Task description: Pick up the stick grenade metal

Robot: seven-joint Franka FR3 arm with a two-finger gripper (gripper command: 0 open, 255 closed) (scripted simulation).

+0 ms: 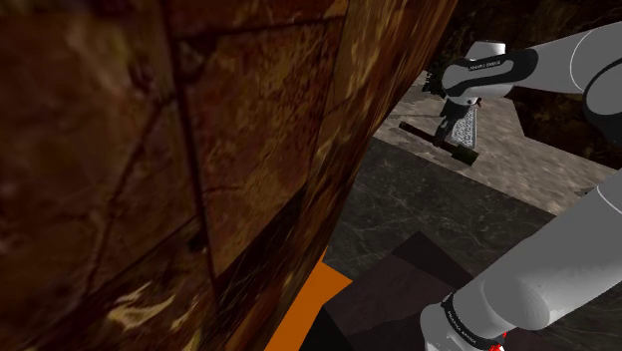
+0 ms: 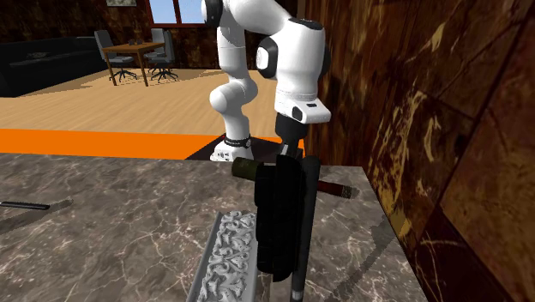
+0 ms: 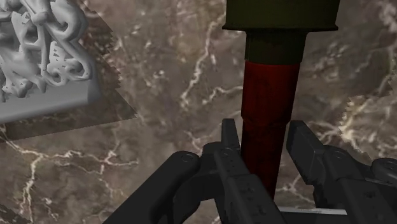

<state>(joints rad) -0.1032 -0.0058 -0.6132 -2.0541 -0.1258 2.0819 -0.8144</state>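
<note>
End effector [image 3: 264, 129] clasps the stick grenade [image 3: 270, 76] (dark red handle, olive head).

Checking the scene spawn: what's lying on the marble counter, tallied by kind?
Stick grenade: 0
Grey carved slab: 1
Thin dark item, too small to identify: 1
Total: 2

Stick grenade [image 3: 270, 121] in claw [image 3: 264, 130], carved block [image 3: 44, 57] beside it on counter [image 3: 165, 76], wall [image 2: 429, 129] bordering counter.
</note>
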